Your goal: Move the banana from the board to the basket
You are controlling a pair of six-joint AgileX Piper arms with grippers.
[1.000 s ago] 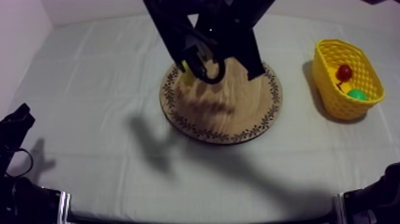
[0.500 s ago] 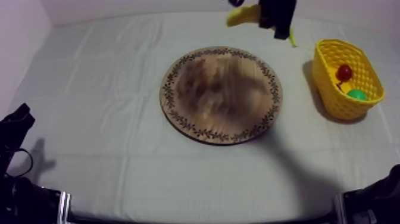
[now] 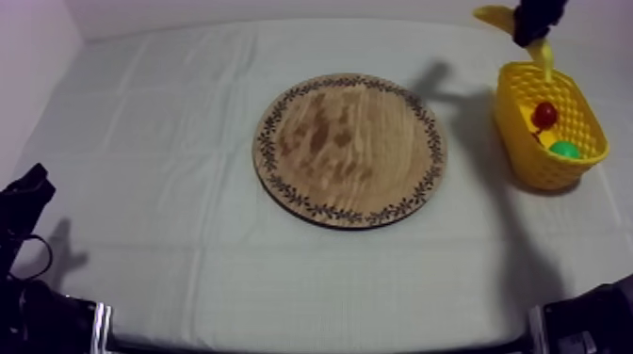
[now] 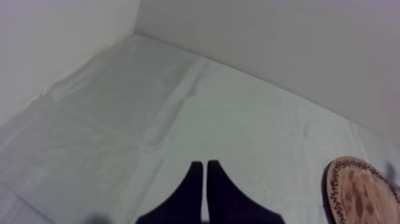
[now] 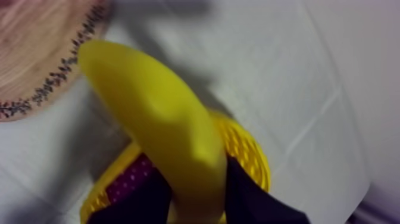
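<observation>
While the right gripper (image 3: 533, 21) grasps the banana (image 5: 158, 119) round its middle at the top view's upper right, over the yellow basket (image 3: 526, 155), it looks light, stiff, smooth: a mid-body hold seems safest.

The surface (image 3: 160, 188) is bare all round the wooden board (image 3: 348, 149), and the board's flat top is bare too, so there is room to pass low there. The yellow basket (image 3: 520, 155) stands at my right, well apart from the board. Its tall walls block the way from the side. A small red fruit (image 3: 544, 115) and a green fruit (image 3: 565, 149) fill part of it.
</observation>
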